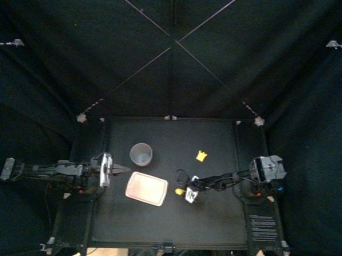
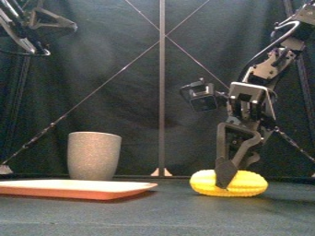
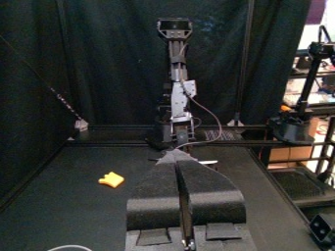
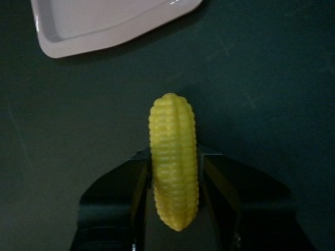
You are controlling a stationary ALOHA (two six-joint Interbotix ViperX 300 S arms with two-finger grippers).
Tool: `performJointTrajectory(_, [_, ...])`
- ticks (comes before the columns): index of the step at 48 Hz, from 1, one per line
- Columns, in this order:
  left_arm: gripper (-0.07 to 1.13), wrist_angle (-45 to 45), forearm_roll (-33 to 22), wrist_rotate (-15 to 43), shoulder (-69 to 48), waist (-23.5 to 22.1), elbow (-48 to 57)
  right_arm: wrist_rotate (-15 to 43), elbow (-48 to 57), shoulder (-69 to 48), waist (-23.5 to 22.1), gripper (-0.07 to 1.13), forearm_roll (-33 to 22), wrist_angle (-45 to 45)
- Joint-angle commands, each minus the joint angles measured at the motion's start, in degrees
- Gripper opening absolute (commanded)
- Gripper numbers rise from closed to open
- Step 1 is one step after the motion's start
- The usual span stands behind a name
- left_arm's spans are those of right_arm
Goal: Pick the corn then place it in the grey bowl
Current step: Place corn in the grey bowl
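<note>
Front view: corn (image 2: 249,183) near tray (image 2: 74,189), cup (image 2: 94,154) beyond

Top high, looking down; front table-level, near; both share corn (image 2: 229,183).

The corn (image 4: 173,157) looks like moulded yellow plastic, its skin ribbed with rows of small kernels and faintly shiny along the crest. The right pincer (image 4: 174,169) has 2 jaws of smooth black plastic with a dull sheen. The tray (image 4: 105,22) is smooth pale pink plastic, softly glossy at its rim. The grey bowl (image 2: 94,154) has a matt, speckled, stone-like wall. The surface (image 2: 160,219) is matt black and finely grainy; the curtain (image 2: 117,83) behind is black cloth.
</note>
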Motion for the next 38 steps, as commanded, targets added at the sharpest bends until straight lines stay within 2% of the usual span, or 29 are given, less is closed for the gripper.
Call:
performJointTrajectory(1, [-0.04,-0.26,0.0,0.0,0.0,0.09,-0.97,-0.44,-1.76,-1.14,0.0,0.5,-0.62,-0.09])
performJointTrajectory(9, [-0.04,-0.26,0.0,0.0,0.09,0.09,-0.97,-0.18,-6.24,-4.04,-3.25,0.5,-6.77,1.05])
performJointTrajectory(22, [-0.04,-0.35,0.0,0.09,0.09,0.18,-0.97,-0.18,-19.69,-8.17,-10.02,0.5,-16.52,8.96])
performJointTrajectory(31, [-0.04,-0.26,0.0,0.0,0.09,0.18,-0.97,-0.35,-30.32,-2.99,-13.89,0.5,-17.4,8.53])
performJointTrajectory(38, [-0.04,-0.26,0.0,0.0,0.09,0.26,-0.97,-0.7,-39.11,3.6,-15.03,0.5,-18.02,8.53])
